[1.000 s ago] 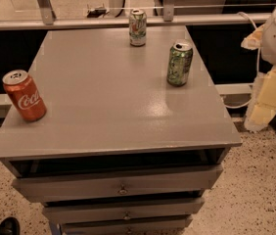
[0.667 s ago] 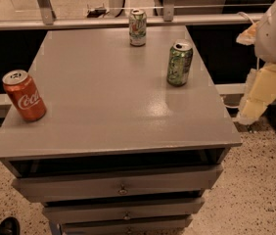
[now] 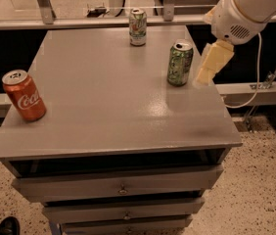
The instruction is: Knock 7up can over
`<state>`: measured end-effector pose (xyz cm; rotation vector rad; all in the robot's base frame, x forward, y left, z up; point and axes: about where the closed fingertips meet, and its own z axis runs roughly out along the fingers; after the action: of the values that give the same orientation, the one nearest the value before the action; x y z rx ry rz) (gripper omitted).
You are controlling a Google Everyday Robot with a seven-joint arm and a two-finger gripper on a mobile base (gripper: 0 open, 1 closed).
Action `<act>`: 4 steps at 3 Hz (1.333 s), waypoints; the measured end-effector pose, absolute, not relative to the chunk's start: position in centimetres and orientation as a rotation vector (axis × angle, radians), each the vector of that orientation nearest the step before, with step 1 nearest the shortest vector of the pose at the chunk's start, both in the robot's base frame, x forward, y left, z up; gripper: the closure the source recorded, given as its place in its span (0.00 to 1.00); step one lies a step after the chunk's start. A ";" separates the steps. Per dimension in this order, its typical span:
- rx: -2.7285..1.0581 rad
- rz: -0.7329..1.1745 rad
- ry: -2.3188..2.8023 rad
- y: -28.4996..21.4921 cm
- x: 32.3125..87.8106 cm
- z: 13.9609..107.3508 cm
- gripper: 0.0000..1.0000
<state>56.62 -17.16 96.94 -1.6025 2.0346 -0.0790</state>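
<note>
Green can [image 3: 179, 63] stands between end effector [image 3: 204, 75] and 7up can [image 3: 137, 27].

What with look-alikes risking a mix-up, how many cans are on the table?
3: the 7up can at the far edge, the green can near the right edge beside the gripper, the red cola can at the left edge.

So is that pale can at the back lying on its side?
No, the 7up can stands upright at the table's far edge, while the claw hangs beside the darker green can at the right.
</note>
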 end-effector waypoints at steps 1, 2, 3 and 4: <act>-1.517 0.021 2.004 -13.6 61.5 97.0 0.00; -1.517 0.022 2.003 -13.6 61.5 97.0 0.00; -1.504 0.029 1.996 -13.4 62.0 97.0 0.00; -1.347 0.113 1.925 -10.3 69.8 96.1 0.00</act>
<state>69.80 -10.28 96.11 -1.3468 1.9251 0.1135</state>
